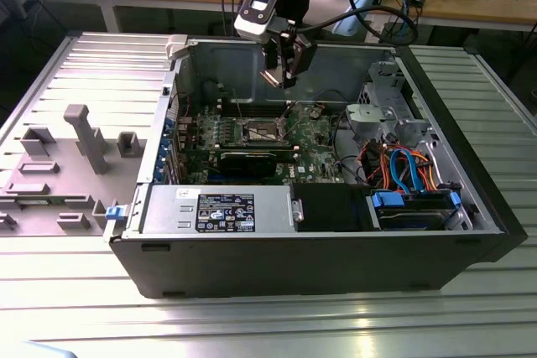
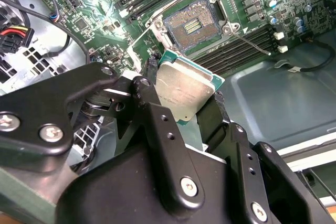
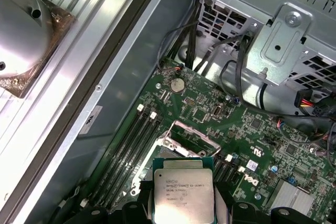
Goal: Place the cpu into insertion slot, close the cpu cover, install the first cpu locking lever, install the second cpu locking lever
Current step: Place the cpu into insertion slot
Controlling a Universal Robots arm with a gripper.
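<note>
Pincer [image 1: 282, 80]: clamped on the cpu [image 2: 184, 90], one finger on each of two opposite edges; it hangs over the open computer case [image 1: 319, 257], which sits on the ribbed surface [image 1: 252, 324].
Cpu: in the air, touching nothing but the fingers [image 2: 152, 85]; grey metal top faces both wrist cameras.
Insertion slot [image 2: 191, 24]: on the green board inside the case, gold-brown contact field bare, nothing seated.
Relation: slot lies below and just ahead of the held chip, clearly apart.
Axis: chip is square, so no long axis. Its edges are clearly turned from the slot's rim, though the slanted view leaves the exact angle unsure.
Stage (judged): first step, chip carried but not yet placed.
</note>
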